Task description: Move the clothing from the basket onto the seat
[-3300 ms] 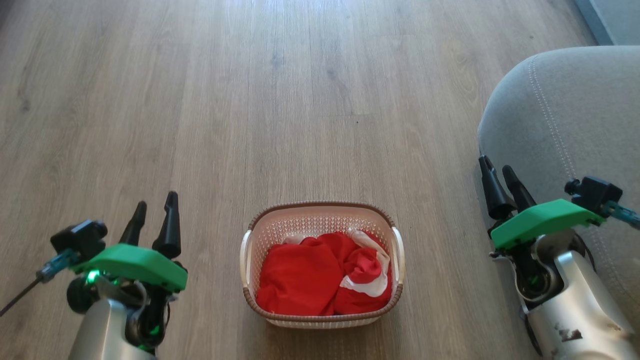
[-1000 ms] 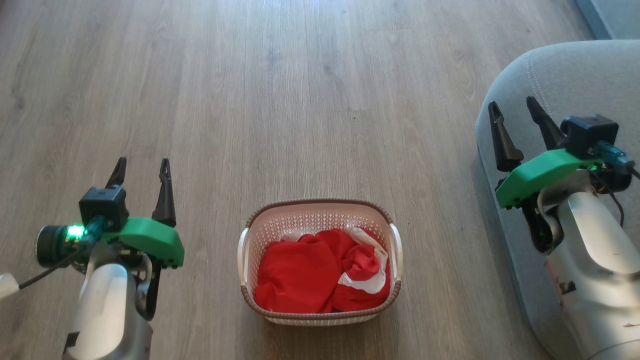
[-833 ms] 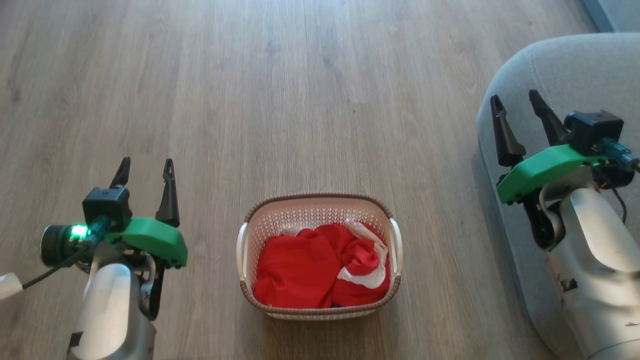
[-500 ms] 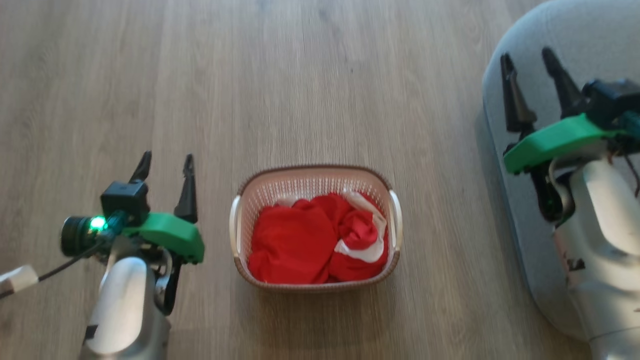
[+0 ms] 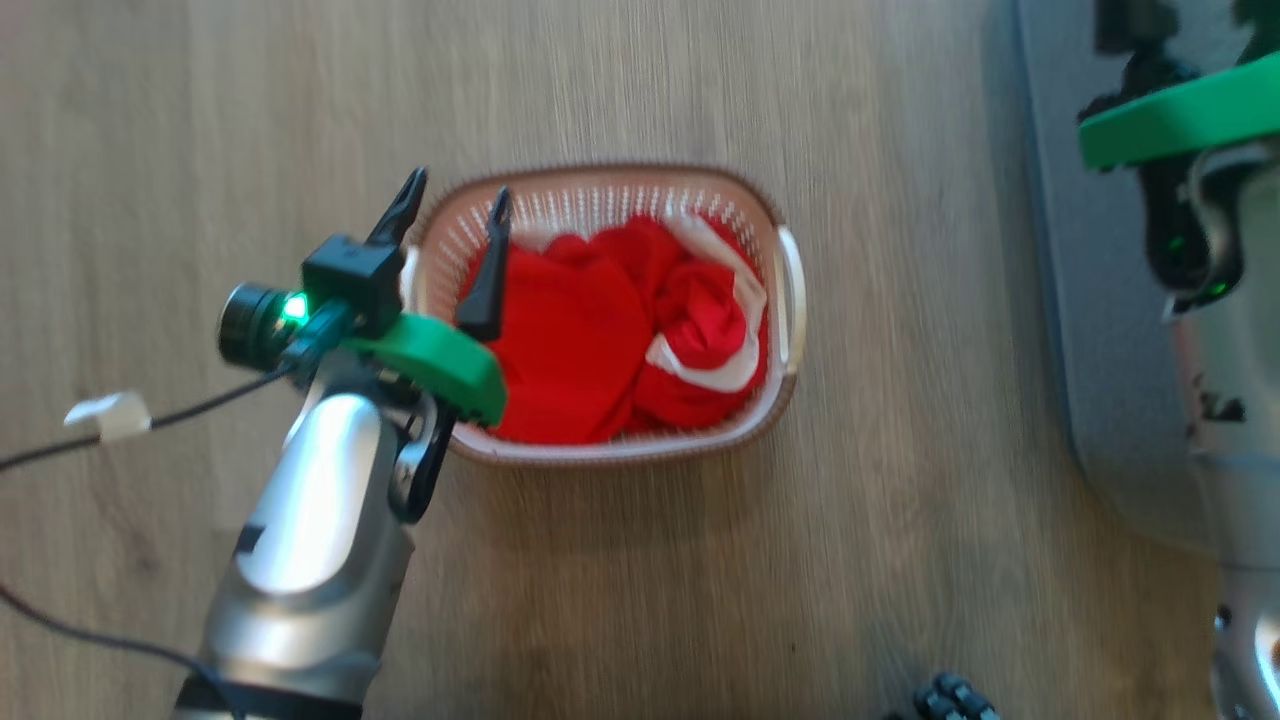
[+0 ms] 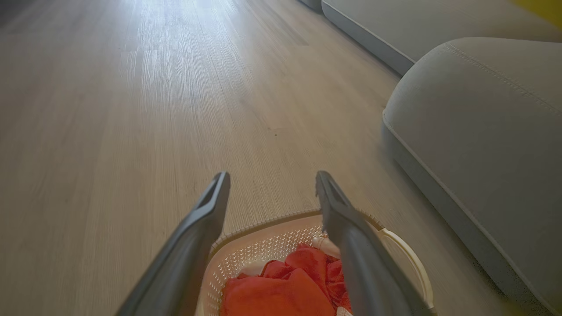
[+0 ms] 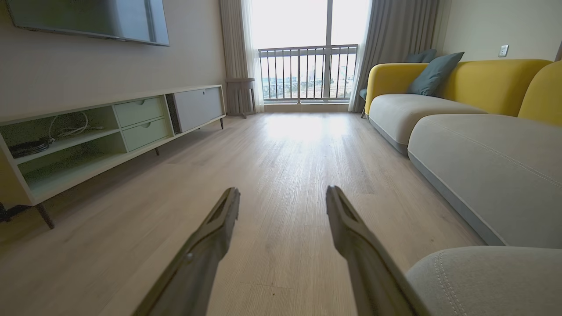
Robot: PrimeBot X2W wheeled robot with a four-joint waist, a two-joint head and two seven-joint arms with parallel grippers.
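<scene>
The cream basket (image 5: 790, 290) with a brown rim stands on the wood floor. The red clothing (image 5: 570, 340) lies inside it, a plain red piece on the left and a red piece with white panels (image 5: 715, 335) on the right. My left gripper (image 5: 457, 190) hangs open over the basket's left rim, one finger outside the wall and one above the red cloth. In the left wrist view the open gripper (image 6: 272, 175) points past the basket (image 6: 263, 221) and the clothing (image 6: 285, 294). The grey seat (image 5: 1100, 300) lies to the right. Beside the seat (image 7: 483, 166), my right gripper (image 7: 283, 193) is open and empty.
A black cable with a white tag (image 5: 105, 415) trails over the floor at the left. A small dark object (image 5: 945, 695) sits at the bottom edge. Across the room are a low TV console (image 7: 109, 131), a yellow sofa back (image 7: 461, 83) and a balcony window (image 7: 307, 70).
The head camera has tipped downward, shifting the whole picture. My left gripper has moved from the floor left of the basket to above its left rim. Both grippers stayed open.
</scene>
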